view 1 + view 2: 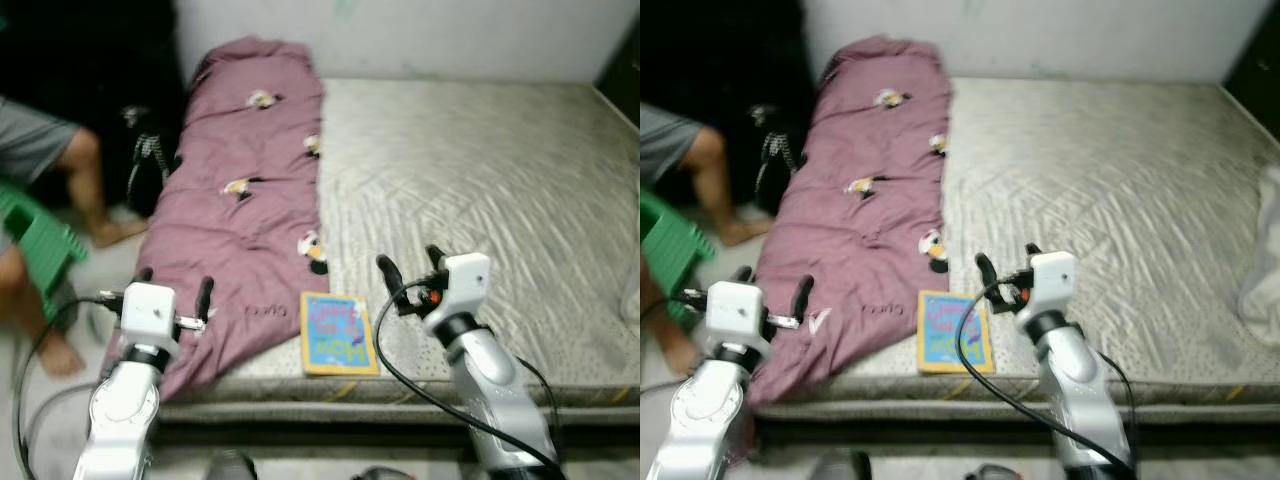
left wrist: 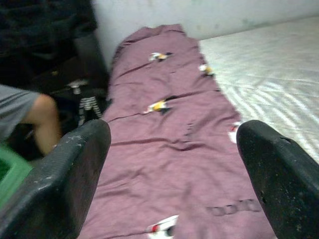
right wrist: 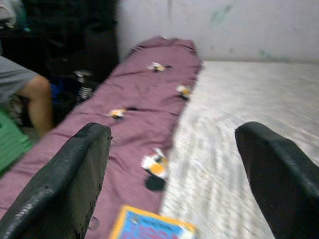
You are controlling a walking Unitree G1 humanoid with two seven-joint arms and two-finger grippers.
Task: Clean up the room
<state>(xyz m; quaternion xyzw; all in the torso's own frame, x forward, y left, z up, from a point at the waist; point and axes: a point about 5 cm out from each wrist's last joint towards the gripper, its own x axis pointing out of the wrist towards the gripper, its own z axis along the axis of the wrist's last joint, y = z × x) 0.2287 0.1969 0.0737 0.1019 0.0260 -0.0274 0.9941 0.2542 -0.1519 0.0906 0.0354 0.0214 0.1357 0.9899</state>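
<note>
A mauve blanket (image 1: 240, 210) with small cartoon prints lies lengthwise along the left side of a bare mattress (image 1: 480, 190). A colourful book (image 1: 338, 333) with a yellow border rests flat near the mattress's front edge, beside the blanket. My left gripper (image 1: 175, 290) hovers open over the blanket's near end. Just right of the book, my right gripper (image 1: 410, 268) hangs open above the mattress. Nothing sits between either pair of fingers. The blanket (image 2: 169, 144) runs away from the left wrist; the book's corner (image 3: 149, 226) lies below the right wrist.
A person sits at the left on a green stool (image 1: 40, 240), bare legs (image 1: 90, 190) beside the bed. Dark bags (image 1: 140, 150) stand between the person and the blanket. A pale cloth (image 1: 1265, 280) lies at the mattress's right edge. A wall runs behind the bed.
</note>
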